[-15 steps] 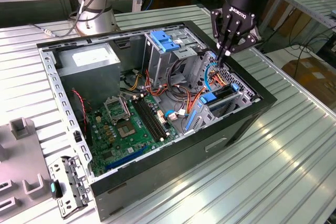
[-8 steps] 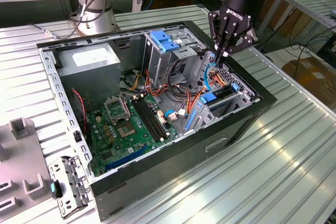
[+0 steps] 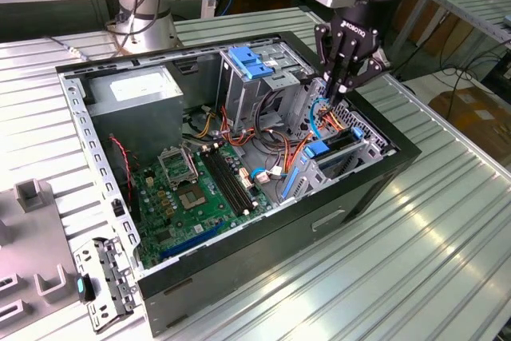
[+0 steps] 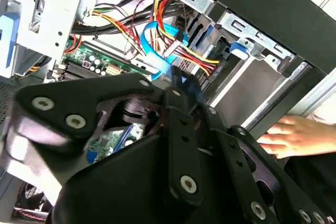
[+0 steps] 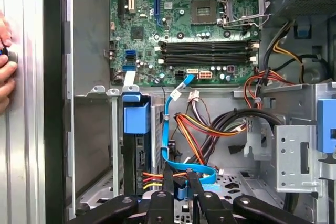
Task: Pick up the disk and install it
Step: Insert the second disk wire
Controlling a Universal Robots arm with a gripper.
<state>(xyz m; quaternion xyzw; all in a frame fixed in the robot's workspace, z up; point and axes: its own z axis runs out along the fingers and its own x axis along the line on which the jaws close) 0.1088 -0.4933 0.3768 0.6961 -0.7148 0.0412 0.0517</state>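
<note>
The disk stands on edge in the drive cage at the case's front corner, toward the exterior view's right, with its blue side rail up. The first wrist view shows its dark edge under a blue tab. My gripper hangs just above the cage, beside the disk's cabled end. Its fingers are nearly closed on the connector of the light-blue data cable. In the second wrist view the gripper pinches the same blue piece beside a bundle of red, yellow and black power wires.
The open black computer case lies on a ribbed metal table with its green motherboard showing. A grey power supply sits at the back and a light-blue bracket tops the upper cage. A person's hand rests outside the case wall.
</note>
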